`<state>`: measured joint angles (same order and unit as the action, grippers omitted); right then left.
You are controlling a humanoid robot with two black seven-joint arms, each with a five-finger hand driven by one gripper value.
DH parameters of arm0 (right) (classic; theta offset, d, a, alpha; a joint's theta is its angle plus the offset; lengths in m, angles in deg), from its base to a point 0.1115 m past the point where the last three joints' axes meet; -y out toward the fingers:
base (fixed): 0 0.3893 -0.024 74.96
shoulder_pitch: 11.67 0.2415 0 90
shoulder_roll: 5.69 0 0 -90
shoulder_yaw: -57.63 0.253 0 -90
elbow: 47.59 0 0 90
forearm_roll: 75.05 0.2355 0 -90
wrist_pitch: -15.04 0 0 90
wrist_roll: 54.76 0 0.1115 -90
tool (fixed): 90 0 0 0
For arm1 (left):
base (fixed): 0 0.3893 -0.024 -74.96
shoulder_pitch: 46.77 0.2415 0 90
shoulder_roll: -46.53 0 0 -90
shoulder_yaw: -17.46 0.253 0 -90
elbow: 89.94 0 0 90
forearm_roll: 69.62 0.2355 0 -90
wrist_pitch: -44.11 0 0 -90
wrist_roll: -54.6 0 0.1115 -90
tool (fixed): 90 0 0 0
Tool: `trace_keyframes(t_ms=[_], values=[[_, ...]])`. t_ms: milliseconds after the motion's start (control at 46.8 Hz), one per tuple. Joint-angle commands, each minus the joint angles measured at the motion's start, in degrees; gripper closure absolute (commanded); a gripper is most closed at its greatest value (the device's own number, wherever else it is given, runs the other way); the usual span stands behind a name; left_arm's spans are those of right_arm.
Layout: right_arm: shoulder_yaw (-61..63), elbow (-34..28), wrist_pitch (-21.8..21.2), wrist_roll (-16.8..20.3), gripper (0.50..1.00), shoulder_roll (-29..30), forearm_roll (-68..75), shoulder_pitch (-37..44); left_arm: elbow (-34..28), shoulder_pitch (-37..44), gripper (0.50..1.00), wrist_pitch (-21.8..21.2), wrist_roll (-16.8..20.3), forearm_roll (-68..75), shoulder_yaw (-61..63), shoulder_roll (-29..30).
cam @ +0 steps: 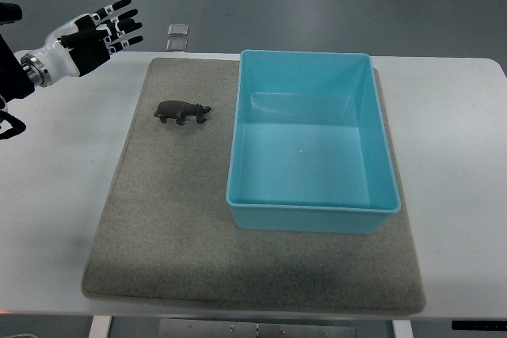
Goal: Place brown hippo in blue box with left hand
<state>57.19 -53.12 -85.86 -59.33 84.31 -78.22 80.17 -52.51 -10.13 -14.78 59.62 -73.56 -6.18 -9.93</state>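
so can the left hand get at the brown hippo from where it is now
Probably yes. The left hand is open, up and left of the brown hippo, with only bare white table and grey mat between them; the blue box sits on the hippo's far side.

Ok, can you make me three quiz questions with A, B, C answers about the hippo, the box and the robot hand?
1. Where is the brown hippo?
A. Inside the box
B. On the grey mat, left of the box
C. In the robot's hand

2. What colour is the box?
A. Light blue
B. Red
C. Yellow

3. What is the left hand doing?
A. Squeezing the hippo
B. Resting inside the box
C. Open, fingers spread, holding nothing

Answers:
1. B, the hippo stands on the grey mat just beside the box's left wall.
2. A, its walls and floor are all light blue.
3. C, the hand is at the table's upper left, apart from the hippo, with its fingers spread out.
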Motion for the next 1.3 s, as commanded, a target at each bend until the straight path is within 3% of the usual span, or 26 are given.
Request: trace_keyframes(t_ms=[0, 235, 427, 598, 1282], values=[[0.0, 0.0, 0.0, 0.0, 0.564, 0.0, 0.0, 0.0, 0.0, -0.3, 0.501, 0.0, 1.5, 6.6, -0.1, 0.1], [0.0, 0.0, 0.0, 0.0, 0.564, 0.0, 0.0, 0.0, 0.4, -1.0, 0.501, -0.3, 7.6, 24.6, 0.0, 0.3], [0.0, 0.0, 0.0, 0.0, 0.564, 0.0, 0.0, 0.0, 2.3, -2.1, 0.501, -5.4, 9.1, 37.3, 0.0, 0.4], [0.0, 0.0, 0.0, 0.0, 0.564, 0.0, 0.0, 0.0, 6.5, -2.6, 0.501, -8.8, 9.3, 47.4, 0.4, 1.0], [0.0, 0.0, 0.0, 0.0, 0.564, 0.0, 0.0, 0.0, 10.6, -5.0, 0.504, -9.0, 9.3, 77.4, 0.6, 0.3]])
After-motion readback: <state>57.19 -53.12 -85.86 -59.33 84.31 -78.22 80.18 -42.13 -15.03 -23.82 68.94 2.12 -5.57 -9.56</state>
